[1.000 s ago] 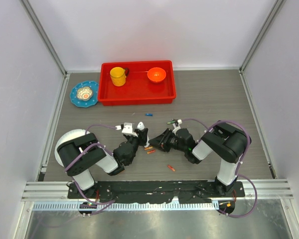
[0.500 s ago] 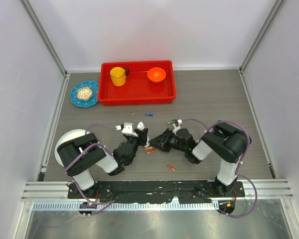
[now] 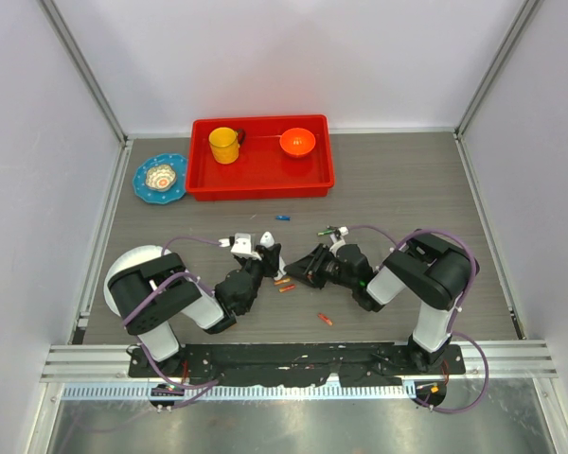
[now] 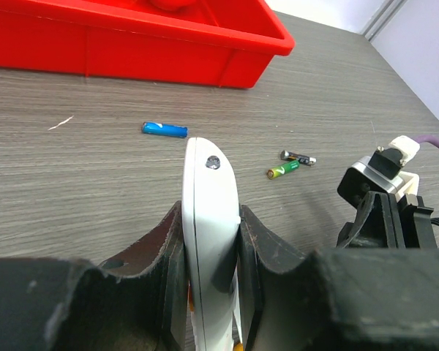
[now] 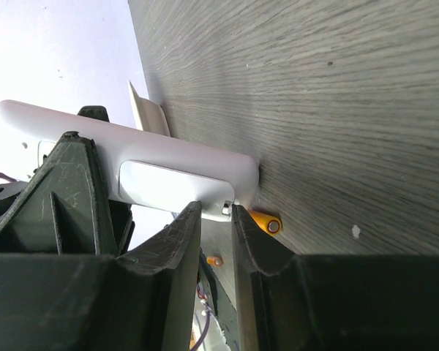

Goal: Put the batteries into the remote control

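My left gripper (image 4: 211, 241) is shut on the white remote control (image 4: 208, 190) and holds it edge-on just above the table. In the right wrist view the remote (image 5: 132, 157) lies across the frame with its recessed panel facing my right gripper (image 5: 214, 210). That gripper's jaws stand a narrow gap apart with nothing between them, tips at the remote's lower edge. An orange battery (image 5: 266, 222) lies just under the remote's end, with another (image 5: 214, 259) nearer. A thin white piece (image 5: 148, 110) sticks up behind the remote. From above, both grippers (image 3: 268, 257) (image 3: 308, 266) meet at the table's middle over orange batteries (image 3: 285, 285).
A blue battery (image 4: 164, 129), a green one (image 4: 284, 169) and a dark one (image 4: 298, 156) lie beyond the remote. A red battery (image 3: 325, 319) lies nearer the bases. A red tray (image 3: 260, 180) with a yellow cup and an orange bowl stands at the back, a blue plate (image 3: 161, 178) to its left.
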`<state>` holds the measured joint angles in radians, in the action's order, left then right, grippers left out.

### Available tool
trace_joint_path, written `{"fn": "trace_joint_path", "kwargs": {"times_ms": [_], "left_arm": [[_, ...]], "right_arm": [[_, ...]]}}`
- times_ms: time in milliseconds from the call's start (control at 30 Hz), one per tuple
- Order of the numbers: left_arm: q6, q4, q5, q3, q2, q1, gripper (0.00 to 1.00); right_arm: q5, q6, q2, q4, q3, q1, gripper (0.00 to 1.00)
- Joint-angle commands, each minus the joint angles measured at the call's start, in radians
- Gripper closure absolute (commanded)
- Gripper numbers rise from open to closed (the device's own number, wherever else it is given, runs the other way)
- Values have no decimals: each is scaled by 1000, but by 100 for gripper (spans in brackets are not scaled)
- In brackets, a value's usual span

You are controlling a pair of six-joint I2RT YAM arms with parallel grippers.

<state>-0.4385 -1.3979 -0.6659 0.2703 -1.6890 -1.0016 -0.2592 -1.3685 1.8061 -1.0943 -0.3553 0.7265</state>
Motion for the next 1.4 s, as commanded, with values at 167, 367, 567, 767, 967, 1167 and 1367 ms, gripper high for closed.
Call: {"fn": "trace_joint_path", "kwargs": {"times_ms": [167, 367, 567, 767, 967, 1167, 1367], "left_arm": [[12, -148, -21, -34, 29, -11, 100], [-9, -148, -24, -40, 26, -11, 100], [3, -148, -52, -45, 29, -12, 100], [11, -148, -80, -52, 28, -11, 100], [38, -148, -126, -68, 37, -11, 100], [112, -148, -161, -68, 57, -9, 100], [179, -148, -230, -60, 101, 1, 100]], "right_arm": [[38, 29, -28, -61, 13, -16, 72], [38, 37, -22, -61, 18, -22, 71], [55, 49, -40, -36, 44, -38, 71], [57, 52, -44, -29, 49, -45, 71], [54, 72, -80, 8, 53, -64, 69], [51, 146, -189, 129, 56, -91, 59], [58, 293, -425, 434, -26, -140, 45]]}}
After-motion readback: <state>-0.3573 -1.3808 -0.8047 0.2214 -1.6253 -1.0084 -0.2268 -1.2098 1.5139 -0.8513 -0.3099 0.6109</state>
